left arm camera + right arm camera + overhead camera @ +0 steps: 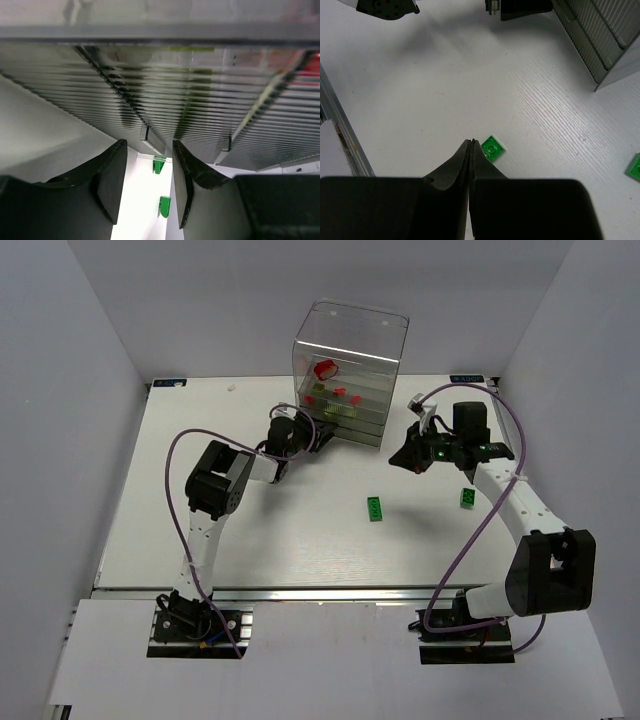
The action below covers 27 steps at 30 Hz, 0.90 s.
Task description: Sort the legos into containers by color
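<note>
Now left fingers [112,185] stand half-parted, empty — right fingers [456,167] pressed together.

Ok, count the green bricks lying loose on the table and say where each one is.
2. One green brick lies near the table's middle; the second brick sits to its right, beside the right arm. More could be hidden under the arms.

Left wrist view: container [200,85] blurred, ribbed drawer fronts cut off at top and both sides; contents mere red and yellow-green smears. Lower green lego [164,206] fully visible between fingers. Right wrist view: edge green lego [635,166] clipped by right border; only container corner in frame, top right. Top view: red legos [340,392] too small for shape; left gripper [318,438] tips lost in dark against drawers.
</note>
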{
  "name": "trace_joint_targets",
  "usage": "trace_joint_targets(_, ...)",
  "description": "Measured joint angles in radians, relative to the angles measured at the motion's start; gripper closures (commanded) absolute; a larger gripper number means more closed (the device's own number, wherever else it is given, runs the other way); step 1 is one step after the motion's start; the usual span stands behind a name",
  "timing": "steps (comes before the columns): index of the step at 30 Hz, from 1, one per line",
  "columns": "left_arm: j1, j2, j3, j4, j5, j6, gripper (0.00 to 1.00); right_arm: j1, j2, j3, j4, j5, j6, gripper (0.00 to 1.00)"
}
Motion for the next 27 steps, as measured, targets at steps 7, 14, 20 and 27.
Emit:
trace_joint_targets(7, -0.021, 0.035, 0.018, 0.028, -0.048, -0.027, 0.68, -0.044, -0.003, -0.026, 0.003, -0.029, 0.006, 1.0)
trace_joint_targets(14, -0.033, 0.063, 0.029, 0.106, -0.09, -0.062, 0.91, -0.069, -0.005, -0.031, 0.003, -0.051, 0.003, 1.0)
trace_joint_targets(20, -0.035, 0.052, -0.038, 0.18, -0.105, -0.081, 0.98, -0.076, -0.005, -0.048, -0.003, -0.059, -0.018, 0.9)
trace_joint_targets(27, -0.046, -0.116, -0.368, 0.307, -0.105, -0.085, 0.98, -0.077, -0.003, -0.062, -0.009, -0.058, -0.043, 0.75)
